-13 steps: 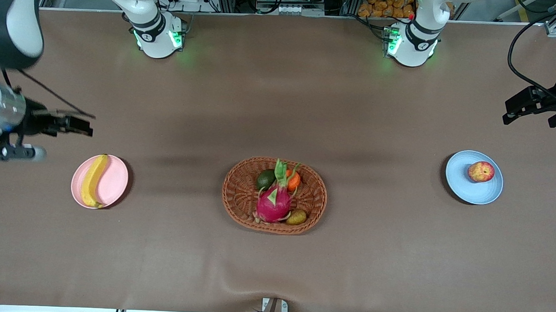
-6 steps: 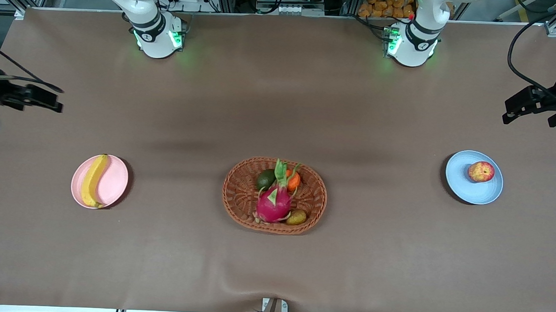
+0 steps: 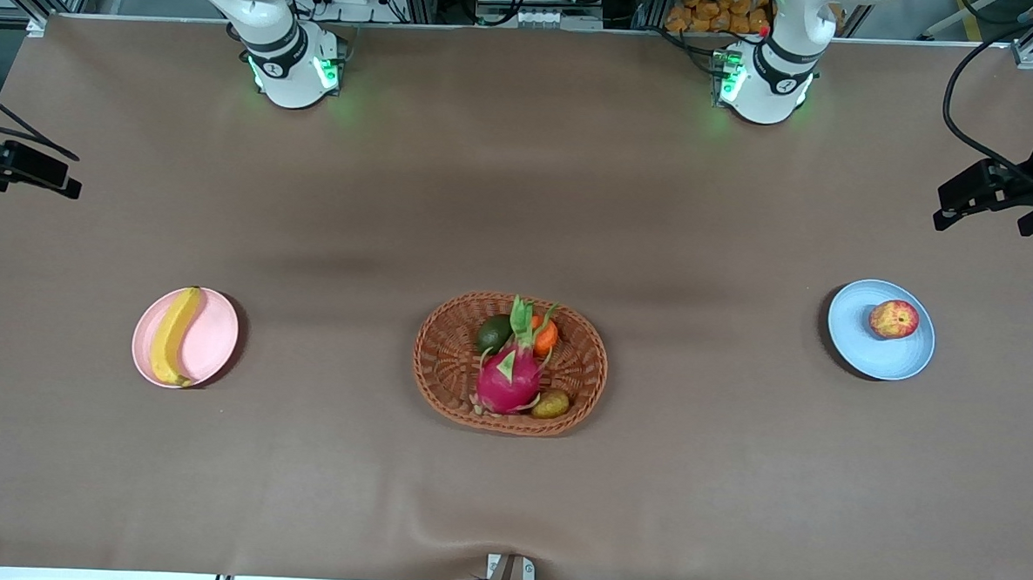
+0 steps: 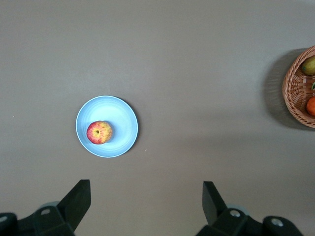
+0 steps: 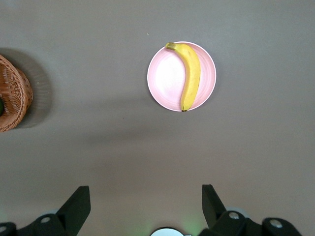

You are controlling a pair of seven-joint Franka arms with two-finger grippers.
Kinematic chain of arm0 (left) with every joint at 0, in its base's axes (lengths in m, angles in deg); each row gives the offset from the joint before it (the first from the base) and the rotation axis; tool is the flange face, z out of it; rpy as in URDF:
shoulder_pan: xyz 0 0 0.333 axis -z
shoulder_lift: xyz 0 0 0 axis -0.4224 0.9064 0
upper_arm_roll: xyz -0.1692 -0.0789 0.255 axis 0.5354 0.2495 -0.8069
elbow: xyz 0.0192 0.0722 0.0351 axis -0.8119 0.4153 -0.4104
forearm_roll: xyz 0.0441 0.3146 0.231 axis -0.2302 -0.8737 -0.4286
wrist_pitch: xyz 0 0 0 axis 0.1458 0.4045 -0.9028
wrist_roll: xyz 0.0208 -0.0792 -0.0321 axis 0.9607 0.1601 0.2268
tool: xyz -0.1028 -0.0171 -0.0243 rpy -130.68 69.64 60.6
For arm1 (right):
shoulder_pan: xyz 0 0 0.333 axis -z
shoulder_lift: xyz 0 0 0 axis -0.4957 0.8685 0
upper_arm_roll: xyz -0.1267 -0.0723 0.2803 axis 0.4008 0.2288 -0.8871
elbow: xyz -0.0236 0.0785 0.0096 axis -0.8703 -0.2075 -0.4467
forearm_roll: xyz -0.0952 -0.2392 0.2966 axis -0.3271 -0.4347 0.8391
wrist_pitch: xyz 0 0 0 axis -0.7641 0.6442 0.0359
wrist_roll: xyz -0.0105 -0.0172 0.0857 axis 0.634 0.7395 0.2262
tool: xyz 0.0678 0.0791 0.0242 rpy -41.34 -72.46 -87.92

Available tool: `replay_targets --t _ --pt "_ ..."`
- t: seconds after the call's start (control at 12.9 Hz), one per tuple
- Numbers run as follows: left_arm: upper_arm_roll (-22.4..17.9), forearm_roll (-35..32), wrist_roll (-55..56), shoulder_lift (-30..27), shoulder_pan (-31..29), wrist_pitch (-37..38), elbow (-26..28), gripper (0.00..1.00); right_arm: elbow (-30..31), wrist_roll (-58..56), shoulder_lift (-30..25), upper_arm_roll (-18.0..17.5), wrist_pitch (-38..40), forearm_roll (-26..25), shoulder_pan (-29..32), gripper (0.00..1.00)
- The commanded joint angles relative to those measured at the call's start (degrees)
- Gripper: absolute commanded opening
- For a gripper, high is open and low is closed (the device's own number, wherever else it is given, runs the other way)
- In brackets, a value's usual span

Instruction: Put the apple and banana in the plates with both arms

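The yellow banana [image 3: 170, 336] lies in the pale pink plate [image 3: 218, 334] toward the right arm's end of the table. In the pale blue plate [image 3: 871, 349] toward the left arm's end rests the red and yellow apple [image 3: 893, 319]. High over bare table near its end hangs my left gripper [image 3: 986, 210], open and empty; its wrist view shows the apple [image 4: 99, 132] on the blue plate [image 4: 123, 123] well clear of the gripper [image 4: 146, 196]. My right gripper [image 3: 42, 173] is also open and empty, high above the banana [image 5: 189, 73] and pink plate [image 5: 167, 78].
A brown wicker basket [image 3: 444, 357] sits mid-table with a magenta dragon fruit [image 3: 508, 377], an orange, an avocado and a small brownish fruit. The basket's rim shows in both wrist views [image 4: 295, 93] [image 5: 15, 98]. Brown cloth covers the table.
My right arm has drawn up and away from over the pink plate toward the table's end. The left arm, the fruit and the plates have not moved.
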Motion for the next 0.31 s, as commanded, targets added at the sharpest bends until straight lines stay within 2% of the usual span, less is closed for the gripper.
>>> replay_targets --t 0.0,0.23 --pt "0.2 0.4 0.5 -0.4 -0.1 0.7 -0.1 1.0 0.7 1.7 -1.3 -0.7 0.3 -1.1 0.1 1.0" --pt "0.2 0.6 0.3 -0.5 -0.1 0.7 -0.1 1.0 0.8 1.7 -1.3 -0.7 0.3 -1.1 0.2 1.0"
